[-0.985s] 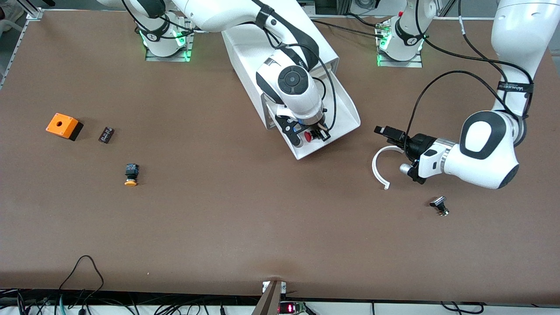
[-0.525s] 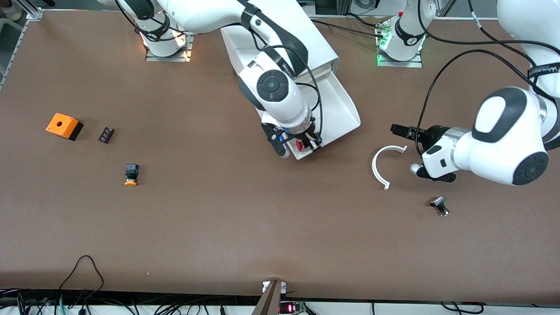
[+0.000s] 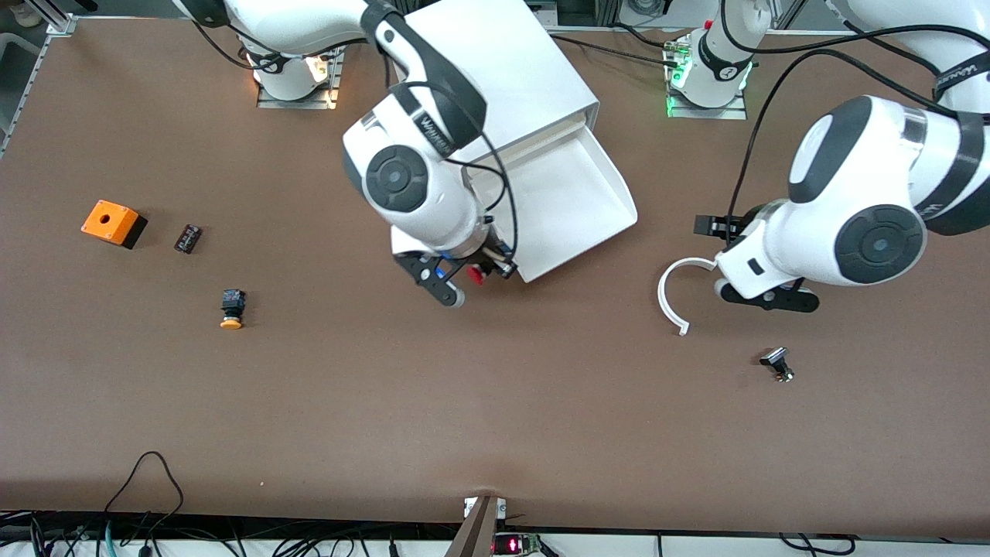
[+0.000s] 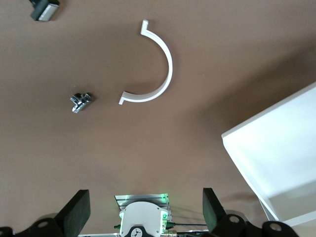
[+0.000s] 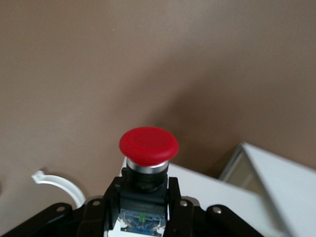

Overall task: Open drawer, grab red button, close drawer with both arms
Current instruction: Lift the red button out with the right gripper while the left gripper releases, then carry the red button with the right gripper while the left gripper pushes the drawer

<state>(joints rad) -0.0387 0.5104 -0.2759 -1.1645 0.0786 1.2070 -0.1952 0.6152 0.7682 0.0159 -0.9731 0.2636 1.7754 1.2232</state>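
Note:
The white drawer (image 3: 568, 205) stands pulled out of its white cabinet (image 3: 503, 70), and its tray shows bare. My right gripper (image 3: 473, 276) is shut on the red-capped button (image 3: 476, 272) and holds it in the air over the table, just beside the drawer's front corner. In the right wrist view the button (image 5: 148, 144) sits upright between the black fingers (image 5: 175, 197), with the drawer's edge (image 5: 276, 182) beside it. My left gripper (image 3: 715, 259) is open and empty over a white curved piece (image 3: 671, 294). Its wrist view shows the fingers (image 4: 76, 213) wide apart.
An orange square box (image 3: 113, 223), a small black part (image 3: 188, 237) and an orange-capped button (image 3: 230, 308) lie toward the right arm's end. A small metal-and-black part (image 3: 777, 363) lies nearer the front camera than the curved piece (image 4: 158, 69).
My right gripper has lifted the red button out of the drawer and carried it past the drawer's front corner toward the right arm's end. The left arm has swung upward, its gripper staying by the curved piece.

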